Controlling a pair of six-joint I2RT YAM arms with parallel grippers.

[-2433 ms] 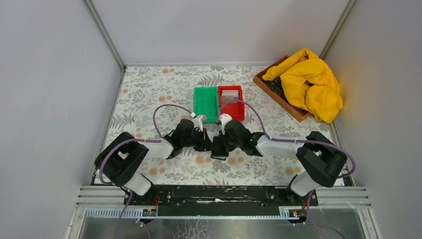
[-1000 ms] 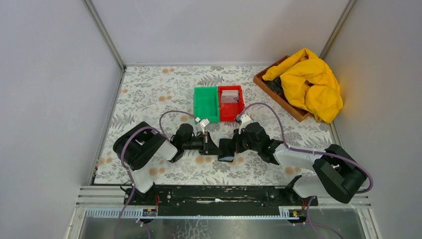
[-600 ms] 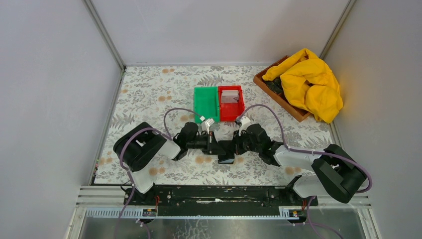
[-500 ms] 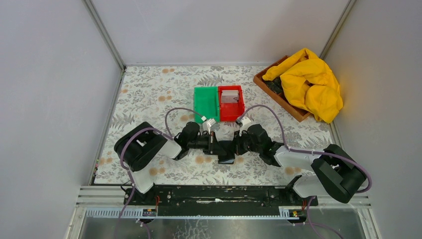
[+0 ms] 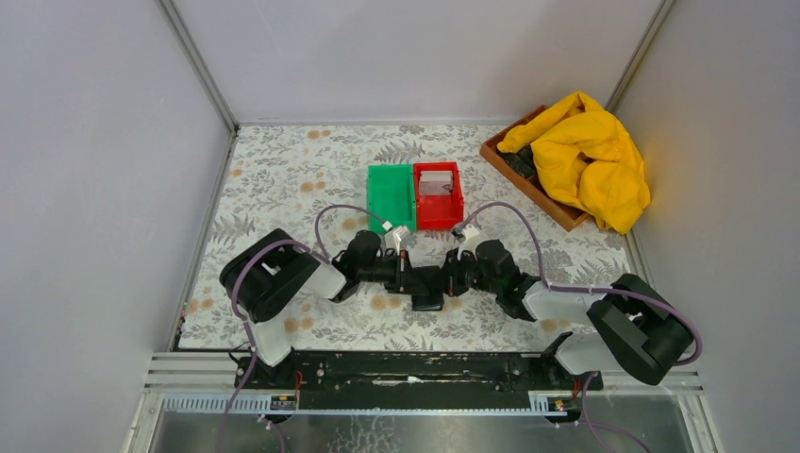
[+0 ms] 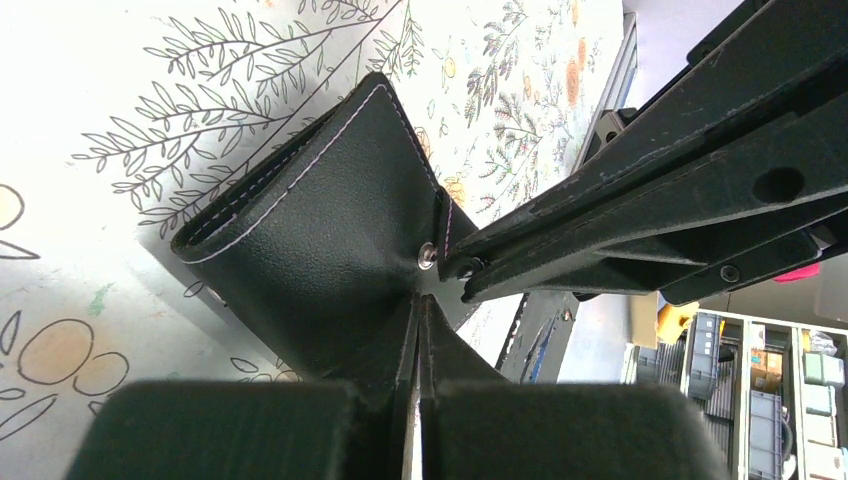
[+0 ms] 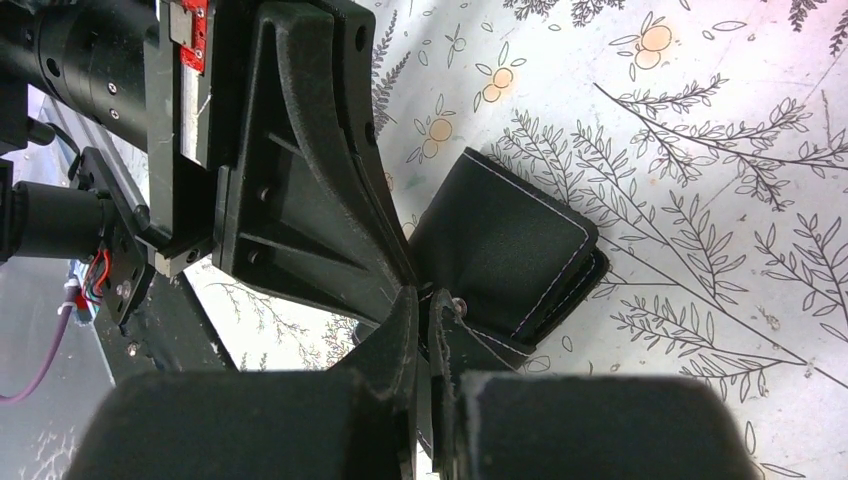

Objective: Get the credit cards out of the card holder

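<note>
Top view: the black card holder sat between the left gripper and the right gripper, near the middle of the floral table. Its long axis was unreadable.

Left wrist: the left jaws were pinched tight on its flap by the snap. The soft, light cover buckled, and the stitched corner pointed away.

Right wrist: the right jaws likewise clamped the flap. That thin edge looked the likeliest hold, and no credit cards showed.

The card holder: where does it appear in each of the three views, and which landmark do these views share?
Top external: the card holder is slightly below and right of the centre, a small black shape.
Left wrist: the card holder fills the centre-left, folded.
Right wrist: the card holder is just right of the centre.
Shared landmark: the floral table cover shows around it in every view.
</note>
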